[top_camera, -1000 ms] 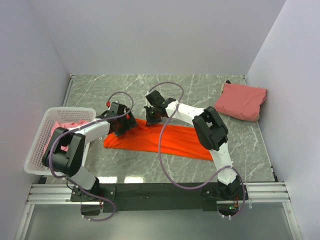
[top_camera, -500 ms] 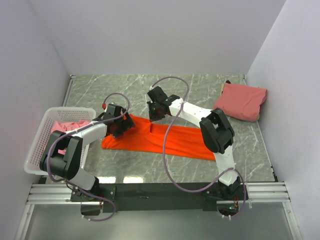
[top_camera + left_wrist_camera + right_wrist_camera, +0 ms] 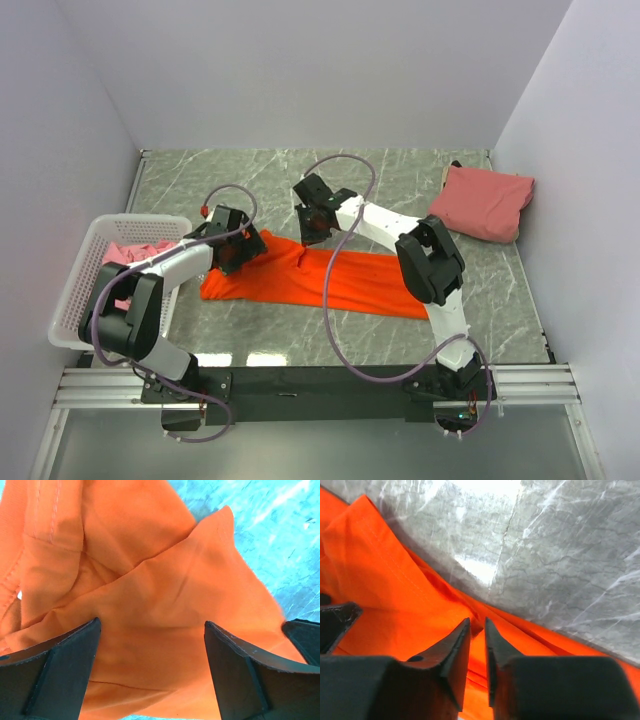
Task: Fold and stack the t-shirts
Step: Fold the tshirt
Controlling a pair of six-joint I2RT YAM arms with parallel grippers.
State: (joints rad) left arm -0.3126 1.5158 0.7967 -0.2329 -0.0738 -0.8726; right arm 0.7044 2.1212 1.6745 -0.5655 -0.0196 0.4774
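The bright orange t-shirt (image 3: pixel 340 280) lies as a long strip across the middle of the table. My left gripper (image 3: pixel 240 250) hovers over its far left corner, wide open, with orange cloth (image 3: pixel 150 595) lying flat between its fingers (image 3: pixel 65 665) and not gripped. My right gripper (image 3: pixel 311 230) is at the strip's far edge, its jaws a narrow gap apart (image 3: pixel 477 622) with a small ridge of the orange cloth (image 3: pixel 385 595) at the tips. A folded salmon-pink t-shirt (image 3: pixel 482 202) lies at the far right. A lighter pink t-shirt (image 3: pixel 130 255) sits in the basket.
The white perforated basket (image 3: pixel 72 295) stands at the table's left edge beside the left arm. Grey marble table (image 3: pixel 400 185) shows behind the orange shirt and along the front. Walls close in the table on three sides. Purple cables loop over both arms.
The orange shirt's far left part has spread farther back and to the left. Both grippers shifted slightly with it; the left one moved left.
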